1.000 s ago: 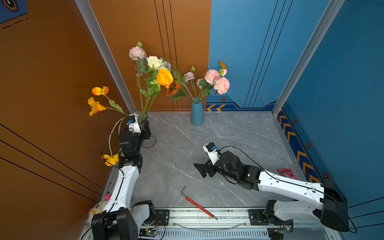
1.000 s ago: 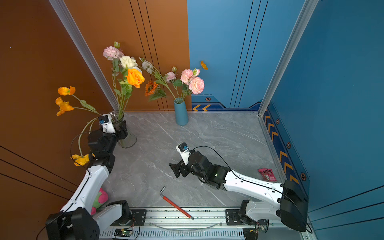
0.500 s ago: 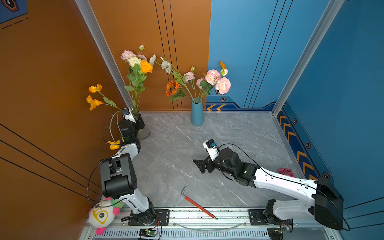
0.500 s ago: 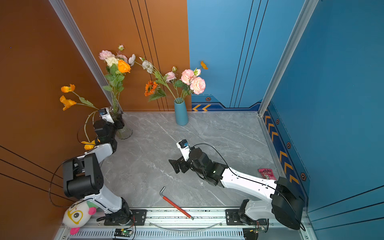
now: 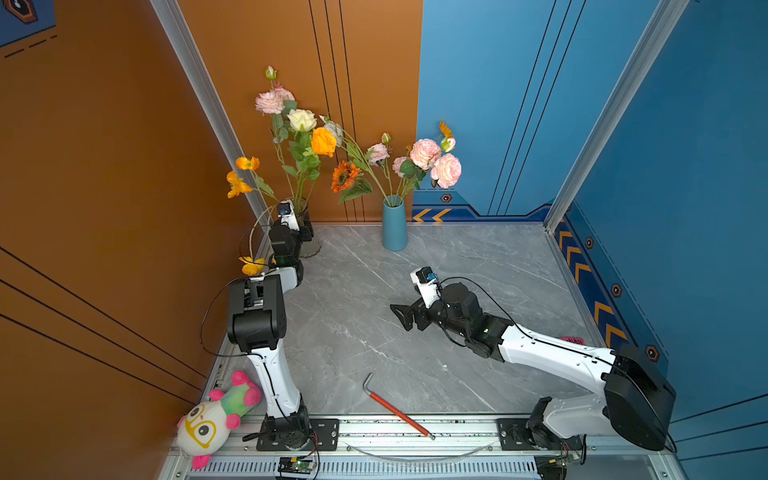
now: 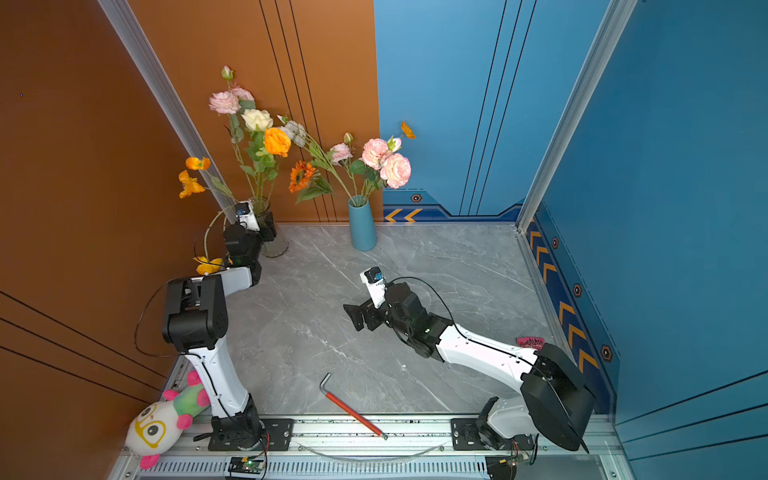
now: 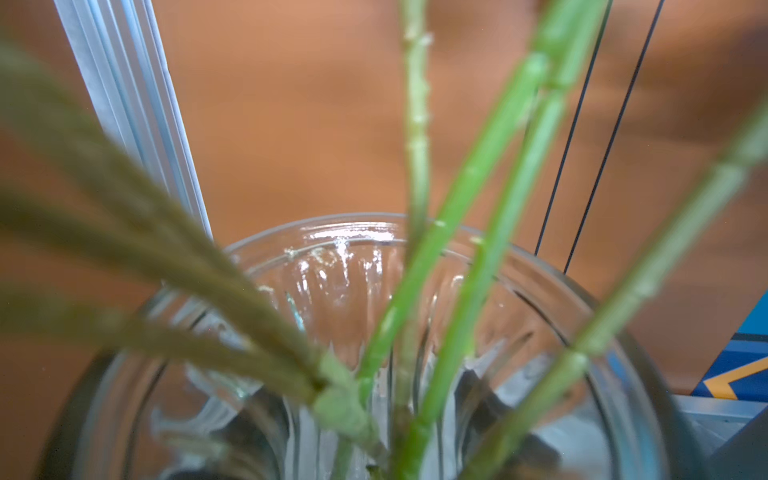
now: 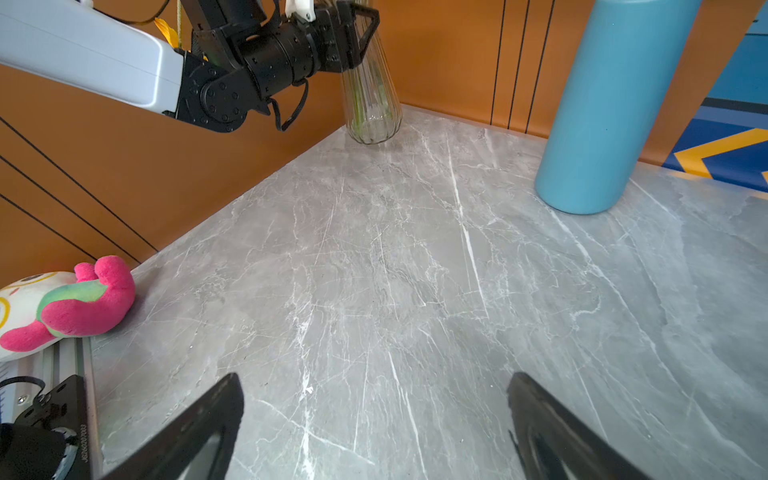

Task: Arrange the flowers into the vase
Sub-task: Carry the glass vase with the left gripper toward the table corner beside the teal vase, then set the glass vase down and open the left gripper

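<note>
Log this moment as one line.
left gripper: at glass vase neck, grip unclear | right gripper: open, empty | flowers: stems in glass vase

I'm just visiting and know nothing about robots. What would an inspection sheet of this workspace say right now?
Surface: grey marble table with white veins.
Job's things: flowers stand in a glass vase in the back-left corner; more in a blue vase.
Clutter: red-handled tool at the front edge; plush toy beside the left arm's base.
Grippers: left gripper at the glass vase's neck, grip unclear; right gripper fingers wide open, empty.
Cables: black cable loops off each arm.
Surroundings: orange wall left, blue wall right.
</note>
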You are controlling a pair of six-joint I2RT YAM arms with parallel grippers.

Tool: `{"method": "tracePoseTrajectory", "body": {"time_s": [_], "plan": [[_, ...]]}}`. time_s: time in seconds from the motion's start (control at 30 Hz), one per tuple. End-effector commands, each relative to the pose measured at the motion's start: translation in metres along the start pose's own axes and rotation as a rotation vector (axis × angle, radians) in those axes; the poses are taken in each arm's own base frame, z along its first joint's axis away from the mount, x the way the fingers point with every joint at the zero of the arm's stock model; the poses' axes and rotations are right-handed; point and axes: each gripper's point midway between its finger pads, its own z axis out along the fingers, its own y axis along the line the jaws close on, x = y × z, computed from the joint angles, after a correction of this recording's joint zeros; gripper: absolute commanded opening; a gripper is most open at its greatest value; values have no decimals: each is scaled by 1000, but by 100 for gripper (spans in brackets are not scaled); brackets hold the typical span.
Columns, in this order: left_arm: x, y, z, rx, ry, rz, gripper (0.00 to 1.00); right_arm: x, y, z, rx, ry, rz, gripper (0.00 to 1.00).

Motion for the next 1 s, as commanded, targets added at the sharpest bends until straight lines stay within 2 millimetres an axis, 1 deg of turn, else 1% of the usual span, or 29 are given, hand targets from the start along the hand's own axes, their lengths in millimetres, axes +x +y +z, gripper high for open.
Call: {"method": "tracePoseTrajectory", "body": {"time_s": [0.0, 0.13, 0.3, 0.57, 0.73, 0.8, 0.83, 0.87, 0.9, 0.97], "plan": [[-86, -3, -5, 1, -289, 24, 34, 1, 2, 4, -32, -13, 12, 100], [-76, -2, -4, 2, -286, 7, 36, 4, 3, 6, -36, 3, 15, 100], [-65, -3, -6, 10, -281, -17, 41, 7, 3, 3, -36, 8, 19, 100], [-41, -8, -1, 25, -239, -32, 52, 11, 0, -4, -28, 17, 8, 100], [-31, -12, 0, 25, -220, -28, 57, 12, -2, -6, -25, 14, 11, 100], [-28, -10, 1, 13, -215, -32, 65, 13, -3, -7, -24, 15, 11, 100], [-26, -10, 1, 9, -211, -32, 71, 14, -4, -7, -22, 17, 13, 100], [-24, -11, 1, 10, -207, -28, 80, 15, -4, -7, -23, 17, 13, 100], [-22, -11, 0, 2, -202, -18, 97, 16, -4, -7, -23, 19, 15, 100], [-19, -11, -1, -4, -198, -17, 98, 16, -3, -7, -29, 22, 18, 100]]}}
